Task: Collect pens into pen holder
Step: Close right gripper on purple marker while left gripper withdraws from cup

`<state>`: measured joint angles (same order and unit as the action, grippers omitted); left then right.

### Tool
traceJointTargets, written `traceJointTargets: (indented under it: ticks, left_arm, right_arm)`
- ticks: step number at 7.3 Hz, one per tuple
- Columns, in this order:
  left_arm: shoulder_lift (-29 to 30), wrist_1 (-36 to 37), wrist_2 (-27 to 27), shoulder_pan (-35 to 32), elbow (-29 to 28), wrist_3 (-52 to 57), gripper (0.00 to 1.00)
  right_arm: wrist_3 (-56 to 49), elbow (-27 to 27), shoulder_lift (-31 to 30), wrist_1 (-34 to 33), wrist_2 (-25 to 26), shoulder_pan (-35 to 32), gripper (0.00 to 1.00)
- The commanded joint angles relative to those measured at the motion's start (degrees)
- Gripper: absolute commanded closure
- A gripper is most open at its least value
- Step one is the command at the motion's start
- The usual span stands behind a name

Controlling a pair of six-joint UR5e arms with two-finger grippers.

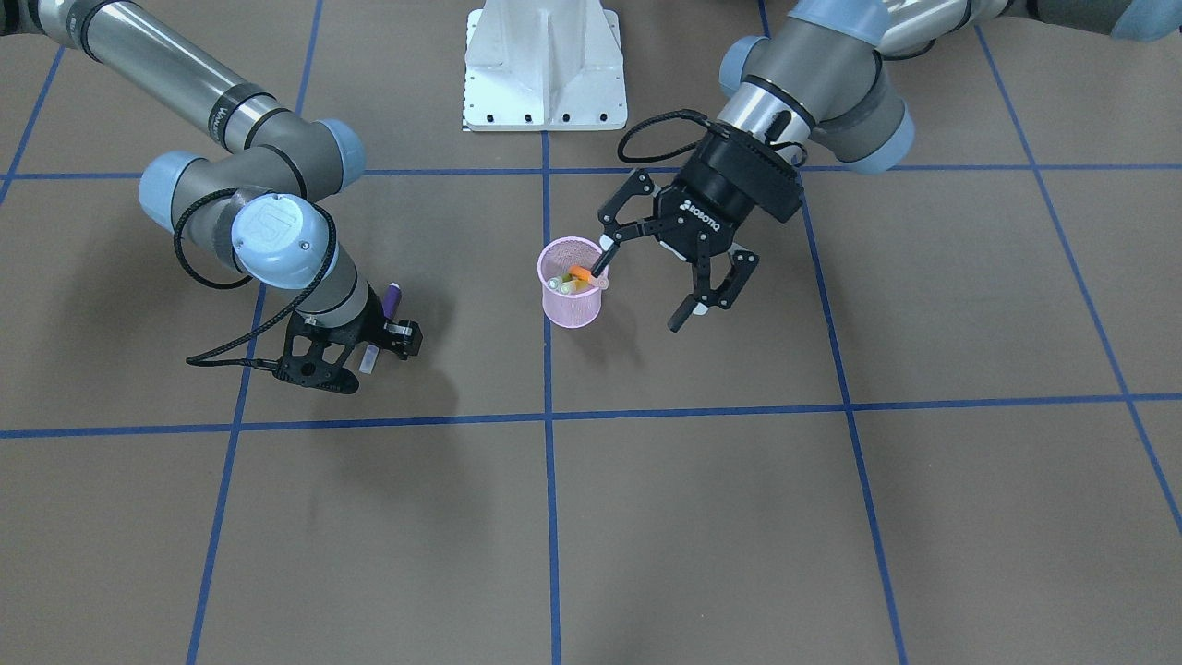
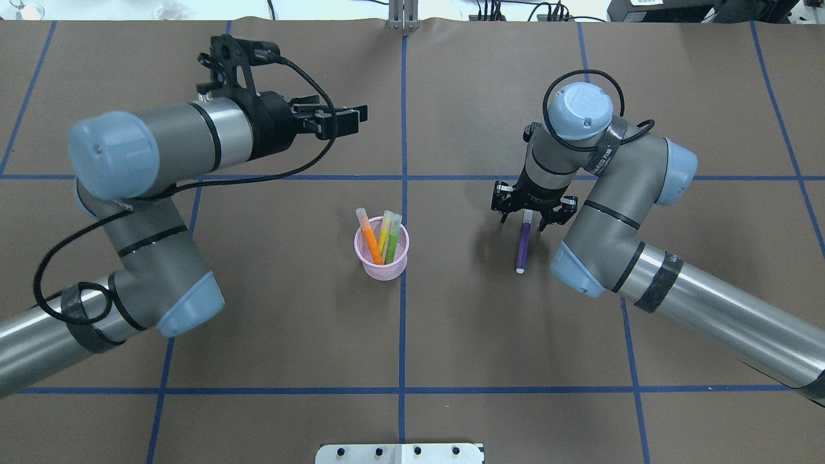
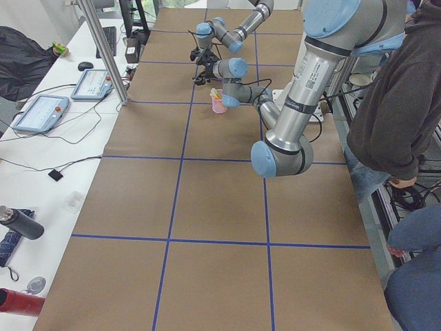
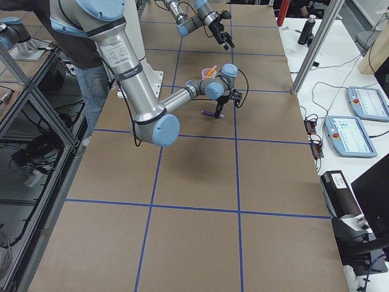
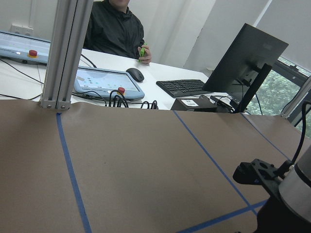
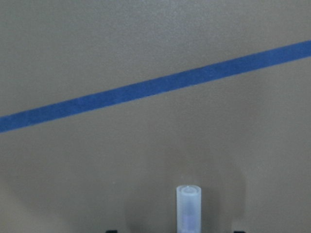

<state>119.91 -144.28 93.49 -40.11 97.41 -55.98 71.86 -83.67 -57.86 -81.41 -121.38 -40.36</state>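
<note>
**Status at the pen holder**

Found pink pen holder (image 2: pixel 380 269) upright on desk (image 2: pixel 290 322), with orange pen (image 2: pixel 369 237) and green pen (image 2: pixel 393 237) standing inside, caps up. Located purple pen (image 2: pixel 523 248) flat on desk, well right of holder. Observed right tool (image 2: pixel 527 219) released, fingers straddling one end of that pen; contact not determinable. Recorded left tool (image 1: pixel 639 296) released, empty, raised beyond holder.

Overhead and front-facing views face each other across the table (image 2: pixel 258 322) — both share the pen holder (image 2: pixel 381 273).
</note>
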Motion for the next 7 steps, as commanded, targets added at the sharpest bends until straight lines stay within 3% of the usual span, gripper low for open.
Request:
traceJointTargets:
  ticks: [1,6,7]
  left_arm:
    - [-0.2,0.8,5.0,-3.8,-0.3,0.0,0.05]
    - [-0.2,2.1,6.3,-4.9,-0.3,0.0,0.08]
    - [-0.2,2.1,6.3,-4.9,-0.3,0.0,0.10]
  right_arm:
    - [-0.1,0.0,-0.1,0.1,0.0,-0.1,0.48]
    - [-0.4,-0.1,-1.0,0.1,0.0,-0.1,0.49]
    - [-0.4,-0.4,-0.9,0.1,0.0,-0.1,0.67]
